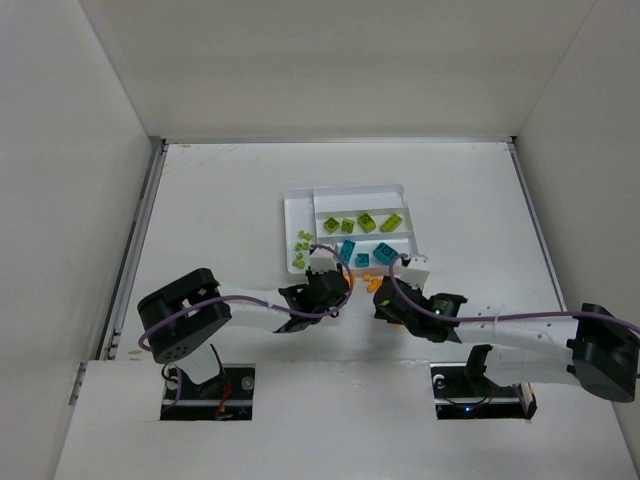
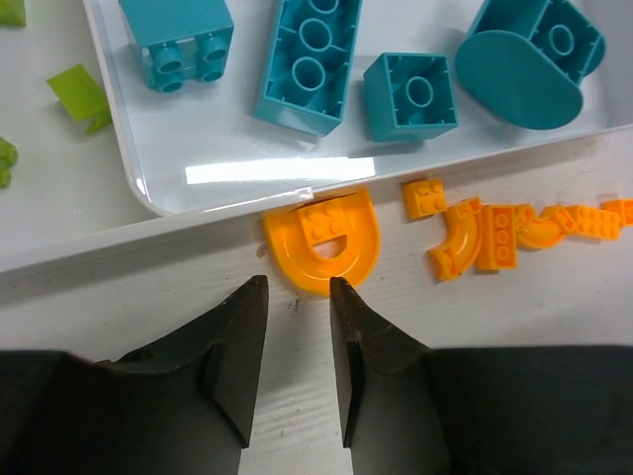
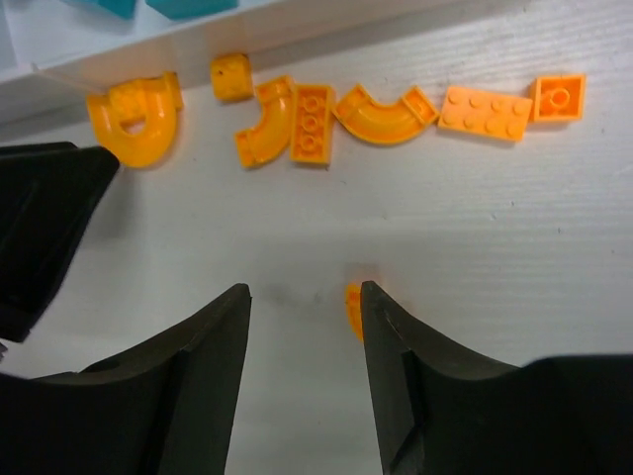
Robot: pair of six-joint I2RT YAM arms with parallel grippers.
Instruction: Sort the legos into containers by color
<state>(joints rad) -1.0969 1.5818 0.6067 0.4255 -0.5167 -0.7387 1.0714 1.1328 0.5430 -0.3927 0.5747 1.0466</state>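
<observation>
Against the tray (image 2: 119,237) wall, orange arch (image 2: 321,242) lies just ahead of my spread left jaws. Wall could block the grip and flip it. Also spread: right jaws, empty.

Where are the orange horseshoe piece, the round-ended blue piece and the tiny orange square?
orange horseshoe piece (image 2: 321,226): left wrist view, its studded middle.
round-ended blue piece (image 2: 519,81): left wrist view, its flat rounded face.
tiny orange square (image 3: 559,97): right wrist view, its single stud.
</observation>
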